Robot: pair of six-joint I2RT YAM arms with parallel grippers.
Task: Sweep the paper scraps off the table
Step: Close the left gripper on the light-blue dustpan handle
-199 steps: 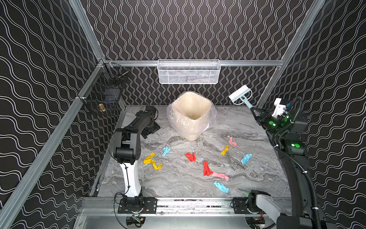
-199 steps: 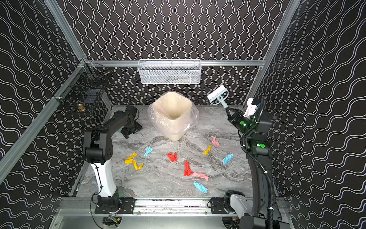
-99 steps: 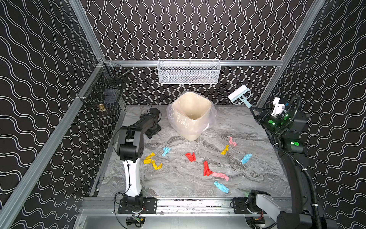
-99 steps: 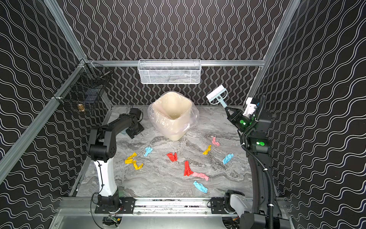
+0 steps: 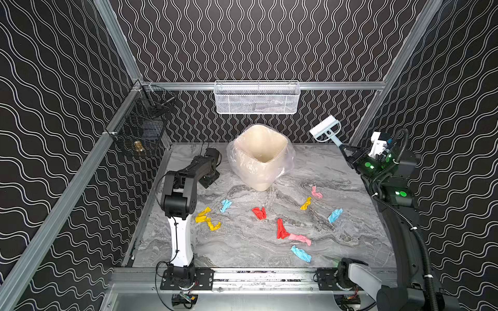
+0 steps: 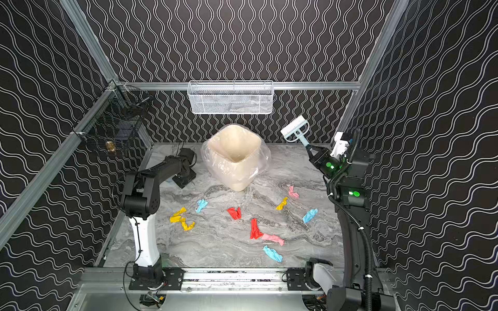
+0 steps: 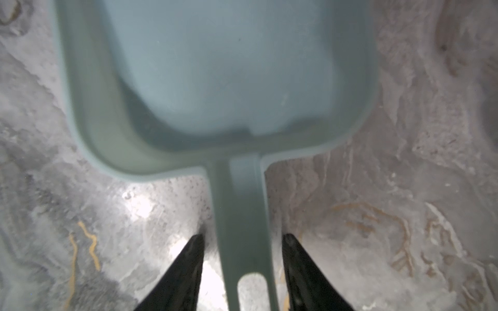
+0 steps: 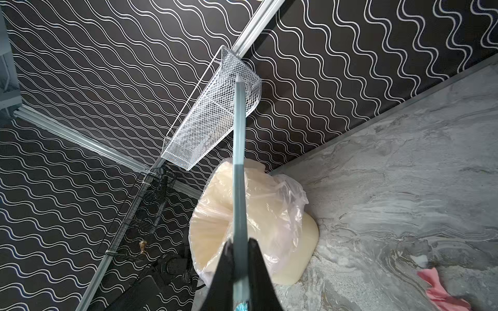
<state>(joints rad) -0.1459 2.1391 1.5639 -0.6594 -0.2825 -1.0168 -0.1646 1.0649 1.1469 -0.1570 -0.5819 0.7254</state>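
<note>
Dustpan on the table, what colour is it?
The dustpan is pale blue, clearest in the left wrist view.

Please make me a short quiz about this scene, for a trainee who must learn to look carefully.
1. How many red paper scraps lie on the table?
2. True or false: the right gripper is shut on the brush handle.
3. The dustpan handle is: A) between the jaws of the open left gripper; B) held by the right gripper; C) on the paper scraps.
Key: 1 two; 2 true; 3 A.
</note>
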